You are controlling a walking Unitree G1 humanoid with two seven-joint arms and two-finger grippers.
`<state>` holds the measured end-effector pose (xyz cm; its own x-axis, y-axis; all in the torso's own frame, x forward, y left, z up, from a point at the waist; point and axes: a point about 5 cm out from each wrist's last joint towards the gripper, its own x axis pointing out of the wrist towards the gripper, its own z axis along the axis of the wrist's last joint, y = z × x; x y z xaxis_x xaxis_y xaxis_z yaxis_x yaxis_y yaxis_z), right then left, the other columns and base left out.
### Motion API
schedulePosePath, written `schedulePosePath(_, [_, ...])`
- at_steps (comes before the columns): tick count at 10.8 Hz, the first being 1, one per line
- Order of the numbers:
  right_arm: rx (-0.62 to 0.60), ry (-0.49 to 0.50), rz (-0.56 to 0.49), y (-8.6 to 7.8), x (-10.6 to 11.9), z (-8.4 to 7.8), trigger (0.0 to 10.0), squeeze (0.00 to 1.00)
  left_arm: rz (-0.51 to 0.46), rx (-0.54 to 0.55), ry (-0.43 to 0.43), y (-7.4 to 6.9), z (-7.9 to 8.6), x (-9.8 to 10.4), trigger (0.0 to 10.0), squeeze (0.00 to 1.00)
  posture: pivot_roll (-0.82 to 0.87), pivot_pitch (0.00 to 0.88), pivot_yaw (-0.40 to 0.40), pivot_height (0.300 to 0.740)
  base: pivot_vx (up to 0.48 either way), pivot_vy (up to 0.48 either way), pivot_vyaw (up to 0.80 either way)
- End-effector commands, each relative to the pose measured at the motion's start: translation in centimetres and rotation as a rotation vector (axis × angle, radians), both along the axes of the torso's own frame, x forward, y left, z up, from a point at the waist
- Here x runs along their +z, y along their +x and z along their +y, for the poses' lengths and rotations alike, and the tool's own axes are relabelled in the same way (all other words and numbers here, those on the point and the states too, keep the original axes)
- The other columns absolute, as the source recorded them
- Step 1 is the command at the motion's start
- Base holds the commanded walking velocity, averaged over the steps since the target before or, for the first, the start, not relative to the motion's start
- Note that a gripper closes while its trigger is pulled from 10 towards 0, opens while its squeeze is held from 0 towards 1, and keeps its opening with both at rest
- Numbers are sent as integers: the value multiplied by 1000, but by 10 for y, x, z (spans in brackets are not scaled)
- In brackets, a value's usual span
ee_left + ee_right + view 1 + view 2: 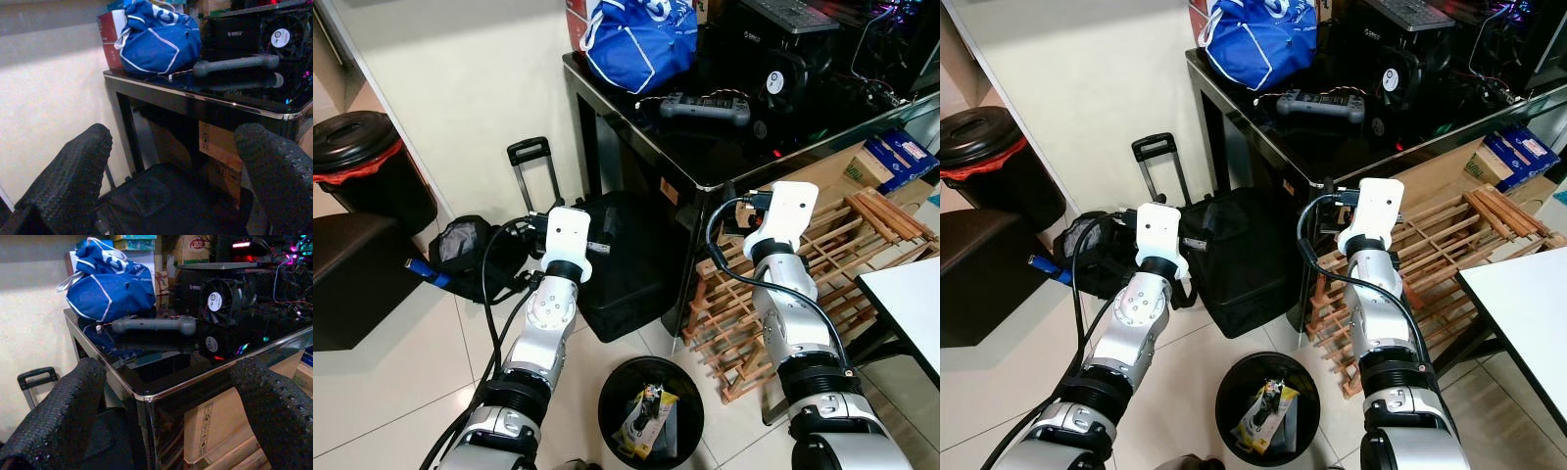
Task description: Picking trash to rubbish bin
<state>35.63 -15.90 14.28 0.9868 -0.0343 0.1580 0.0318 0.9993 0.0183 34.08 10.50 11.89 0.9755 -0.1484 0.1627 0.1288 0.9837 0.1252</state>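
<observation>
A round black rubbish bin [604,403] stands on the tiled floor between my two arms, close to my feet. Inside it lies trash [644,409], yellow and black wrappers. Both arms are raised over the floor, the left wrist [566,235] toward the black suitcase [628,264], the right wrist [781,217] at the black glass table's edge [705,178]. In the left wrist view my left gripper [171,166] is open, with nothing between its fingers [68,181]. My right gripper [166,401] is open too and holds nothing, facing the table's corner.
On the table sit a blue bag [641,44], a grey controller [705,108] and computer parts. A wooden rack [832,259] leans at the right, beside a white table corner [911,294]. A lidded black bin [362,157], a dark stool [352,279] and a backpack [462,250] stand at the left.
</observation>
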Motion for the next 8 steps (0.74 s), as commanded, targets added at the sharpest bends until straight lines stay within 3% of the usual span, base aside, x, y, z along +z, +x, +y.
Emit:
schedulePosePath(1, [12, 3, 7, 2, 0, 3, 10000, 0, -8, -2, -1, 2, 0, 4, 10000, 0, -64, 36, 75, 740, 0, 0, 0])
schedulePosePath(8, [19, 5, 7, 2, 0, 4, 10000, 0, -9, -7, -8, 3, -1, 5, 10000, 0, -59, 44, 73, 740, -35, 0, 0])
